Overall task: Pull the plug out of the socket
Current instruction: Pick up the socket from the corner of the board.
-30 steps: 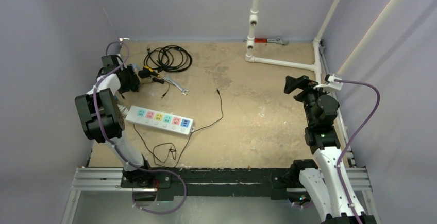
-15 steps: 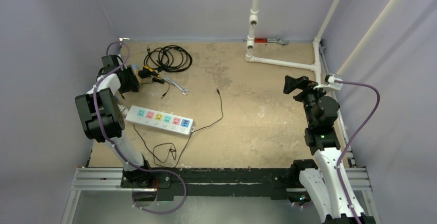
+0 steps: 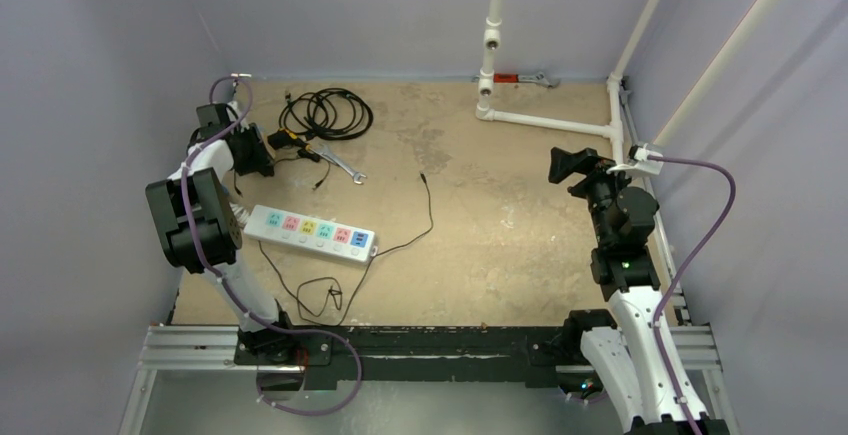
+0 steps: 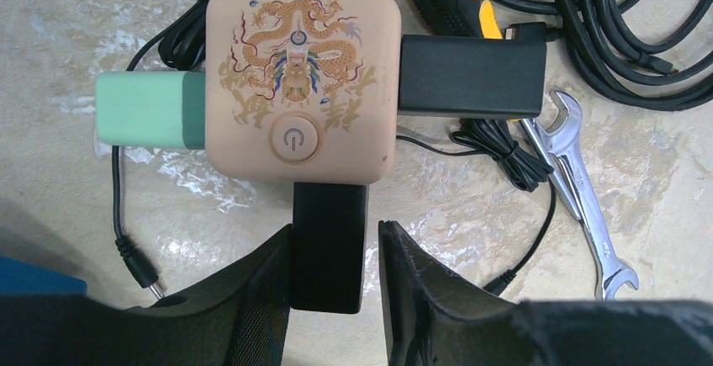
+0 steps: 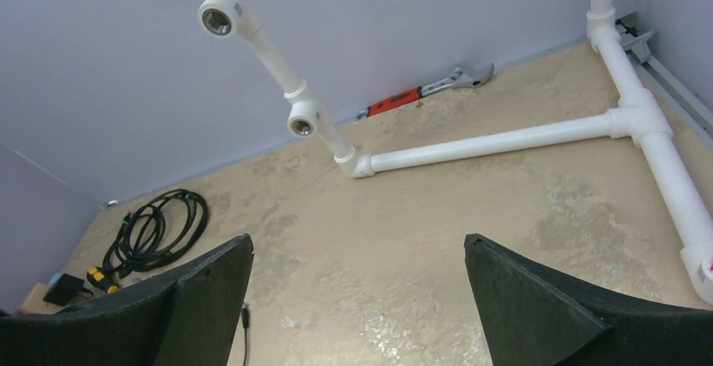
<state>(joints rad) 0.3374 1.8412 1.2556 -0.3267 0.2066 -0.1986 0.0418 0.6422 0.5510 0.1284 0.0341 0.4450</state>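
Your left gripper (image 4: 335,236) edged toward the table's (image 3: 500,205) far-left corner and straddles the black plug (image 4: 329,206), not yet clamped. The plug is still seated in the socket (image 4: 303,80), and your right gripper (image 5: 357,244) is wide open.

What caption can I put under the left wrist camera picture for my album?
The left gripper straddles a black plug sticking out of the dragon-painted socket.

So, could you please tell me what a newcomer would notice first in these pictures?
The beige cube socket with its dragon print, at the far left of the table, stands out, the left arm's fingers flanking a black plug in it. Next, the white pipe frame rises at the far right.
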